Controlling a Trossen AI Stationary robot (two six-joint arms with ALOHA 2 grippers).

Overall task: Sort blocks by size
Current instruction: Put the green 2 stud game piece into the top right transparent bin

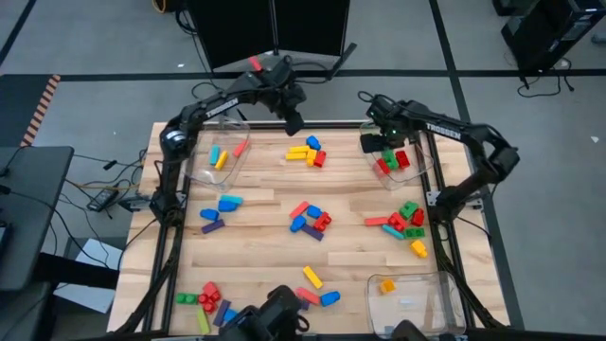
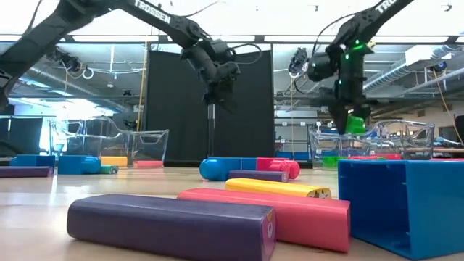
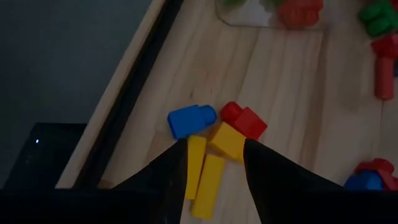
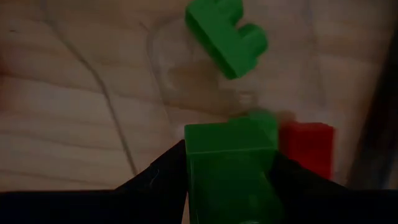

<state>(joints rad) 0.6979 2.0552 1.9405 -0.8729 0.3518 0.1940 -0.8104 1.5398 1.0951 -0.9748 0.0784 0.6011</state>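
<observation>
The right gripper (image 1: 375,142) hangs over the clear bin (image 1: 422,173) at about two o'clock on the table (image 1: 260,242), pinching a green block (image 4: 229,163) between its two fingers; in the low view that block (image 2: 354,124) hangs above the bin's rim. Beneath it inside the bin lie another green block (image 4: 227,33) and a red block (image 4: 306,146).

The left gripper (image 1: 293,120) hovers near twelve o'clock, above a small cluster of yellow, blue and red blocks (image 1: 308,152). Its wrist view shows the fingers (image 3: 273,177) spread with nothing between them, the yellow bars (image 3: 205,177) lying on the wood under the gap, with a blue stub (image 3: 191,119) and a red brick (image 3: 244,119) just beyond.

A second clear bin (image 1: 201,169) at ten o'clock holds a few blocks, yellow, teal and what looks like pink or red. A third bin (image 1: 431,292) at five o'clock holds one orange block (image 1: 386,285).

Loose blocks lie in groups: a middle cluster (image 1: 310,220) at the table's centre, a red, green and yellow pile (image 1: 405,225) at three o'clock, blue and purple pieces (image 1: 219,212) at nine o'clock, a mixed heap (image 1: 207,302) at seven o'clock, and a yellow bar with a blue piece (image 1: 319,287) at six o'clock.
</observation>
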